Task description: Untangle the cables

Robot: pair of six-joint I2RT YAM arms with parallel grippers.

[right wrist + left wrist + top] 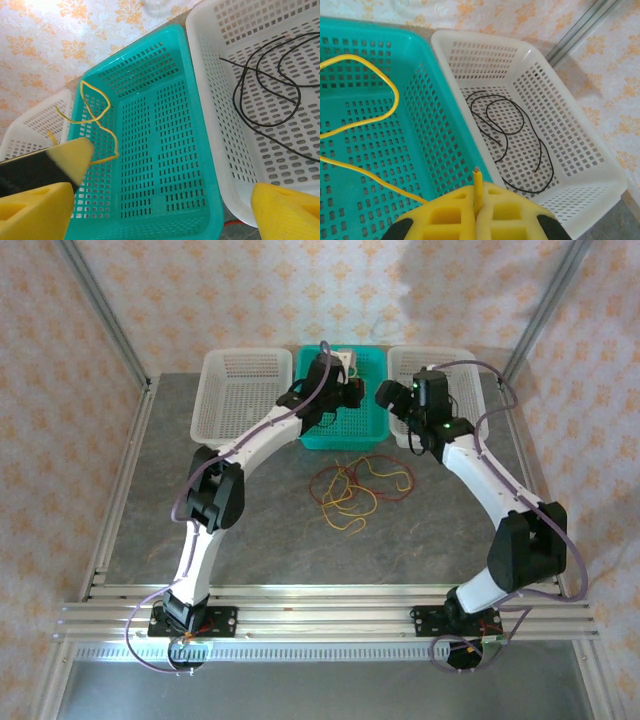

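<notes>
Left gripper [477, 212] is squeezed tight on the tip of a yellow cable [478, 186]. The tip pokes up between its two yellow foam pads. From there the yellow cable runs off to the left of the gripper. It makes a big loose loop in the air above the teal basket [435, 130], which is below and in front of the gripper.

Just to the right of this gripper sits a white basket [555, 120]. Its side is pressed up against the side of the teal one. A black cable [240, 97] lies in it, curled in a few loose loops on the floor full of holes.

Right gripper [150, 212] hangs above the near ends of these two baskets. Its foam pads are spread far apart and loose. To its left, a pad of the left gripper sticks in over the teal basket, close by the yellow loop.

One more white basket [240, 390] sits to the left of the left gripper, on the other side of the teal one. A wall with orange flowers stands past all three baskets.

Behind both grippers, back toward the arm bases, a pile of cables [345, 495] lies on the grey worktop [270, 530]. Thin red and yellow loops cross over each other there, all mixed up. Both grippers are well apart from that pile.
</notes>
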